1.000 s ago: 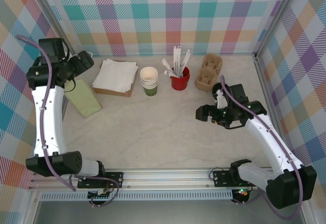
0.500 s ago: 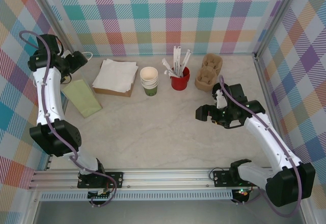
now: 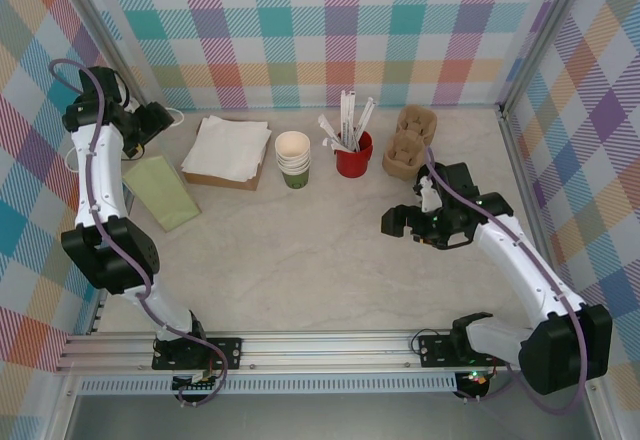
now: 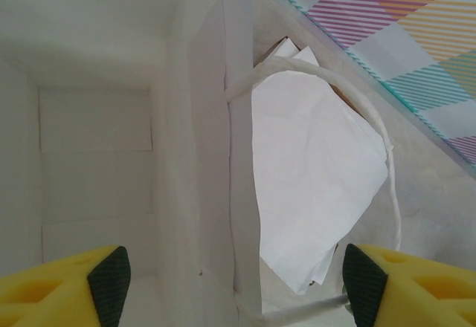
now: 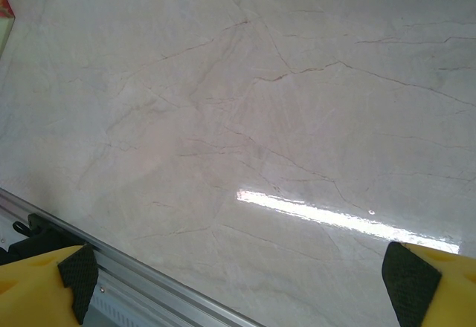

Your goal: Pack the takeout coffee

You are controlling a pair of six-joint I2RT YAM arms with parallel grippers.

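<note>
The takeout coffee is out of view. My left gripper (image 3: 165, 117) is at the far left corner, beside a thin white loop handle (image 3: 177, 110). In the left wrist view its jaws (image 4: 234, 282) stand apart around the creased edge of a white paper bag (image 4: 201, 156). The handle (image 4: 372, 119) arcs past the right pad (image 4: 363, 279); nothing is pinched. My right gripper (image 3: 392, 222) hovers open over bare marble at the right. In the right wrist view the right gripper (image 5: 238, 275) has only tabletop between its pads.
The paper bag, pale green outside, stands open at the left. Along the back are a stack of white napkins (image 3: 228, 148), lidless cream cups (image 3: 293, 158), a red cup of stirrers (image 3: 353, 155) and a brown pulp carrier (image 3: 410, 140). The table's front rail (image 5: 149, 286) is close to the right gripper.
The left arm has folded back and come lower at the far left corner, and its jaws have narrowed a little. The right arm has barely moved.
</note>
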